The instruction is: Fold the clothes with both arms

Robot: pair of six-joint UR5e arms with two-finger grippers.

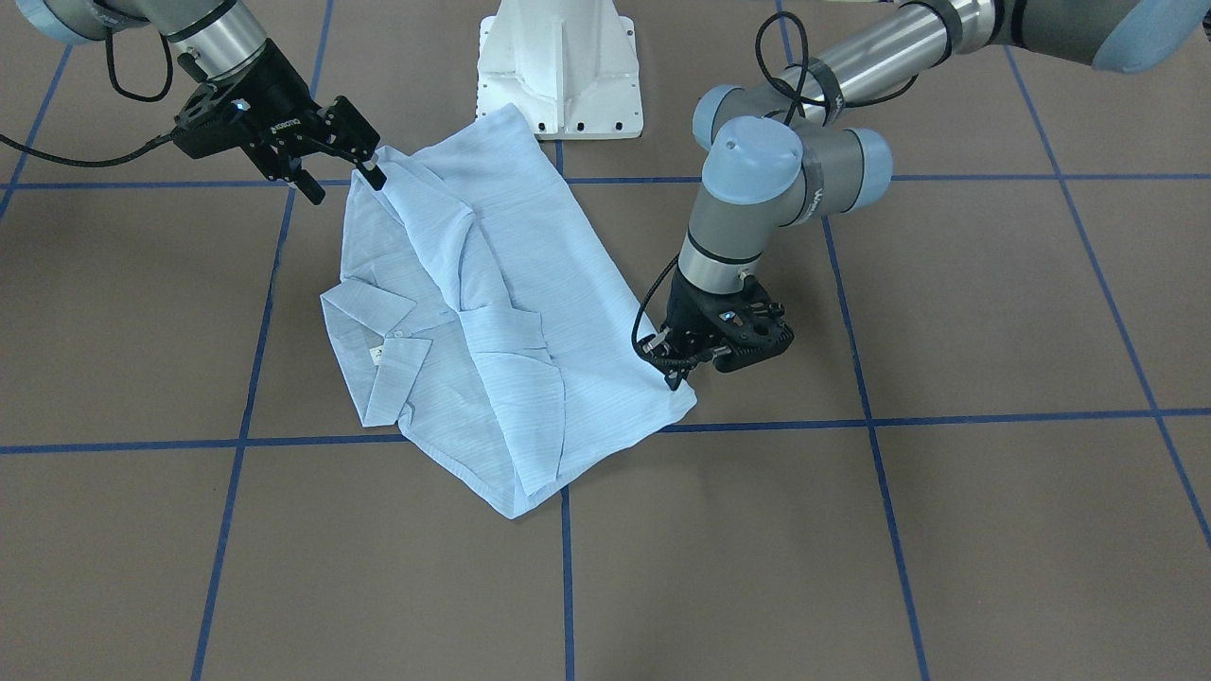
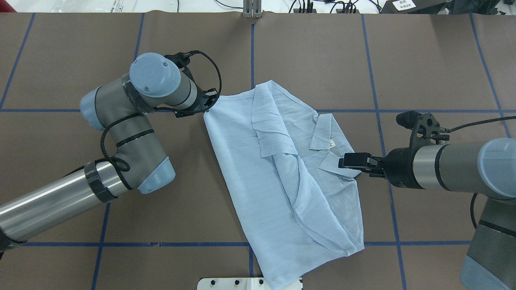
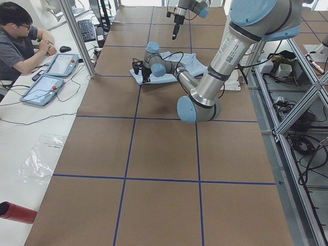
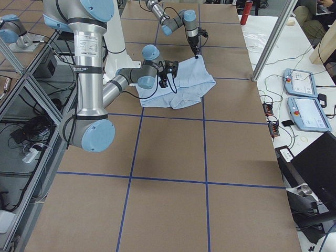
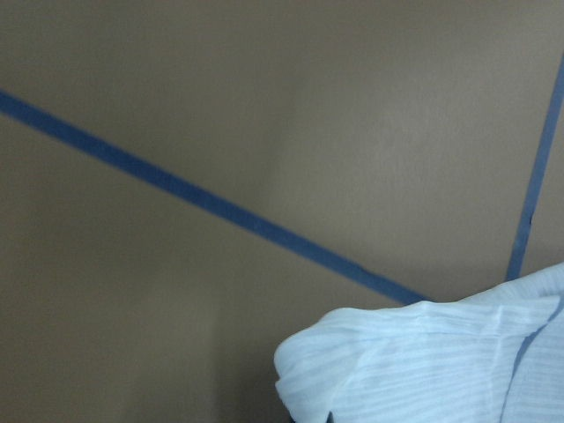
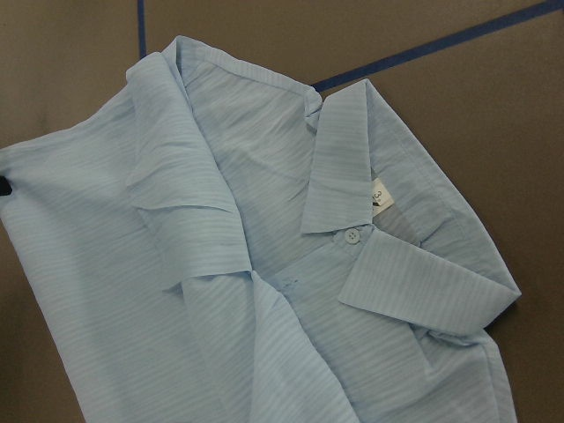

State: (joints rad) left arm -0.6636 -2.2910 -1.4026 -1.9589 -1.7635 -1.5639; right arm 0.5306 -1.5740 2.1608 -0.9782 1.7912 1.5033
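Note:
The light-blue shirt (image 2: pixel 282 177) lies partly folded on the brown table, with its collar and white tag (image 6: pixel 377 194) facing up. My left gripper (image 2: pixel 209 101) is shut on a hem corner of the shirt (image 1: pixel 683 390). That corner looks slightly raised in the left wrist view (image 5: pixel 414 361). My right gripper (image 1: pixel 345 183) is open beside the shoulder end, and its fingers (image 1: pixel 375 173) are well above the cloth. In the overhead view the right gripper (image 2: pixel 354 160) reaches over the collar. A black fingertip shows at the left edge of the right wrist view.
The white pedestal base (image 1: pixel 558 71) stands just behind the shirt. Blue tape lines (image 1: pixel 568 567) grid the brown table. A person (image 3: pixel 20 41) sits at a side desk with tablets (image 3: pixel 51 77). A red cylinder (image 3: pixel 15 212) lies at that desk's near end.

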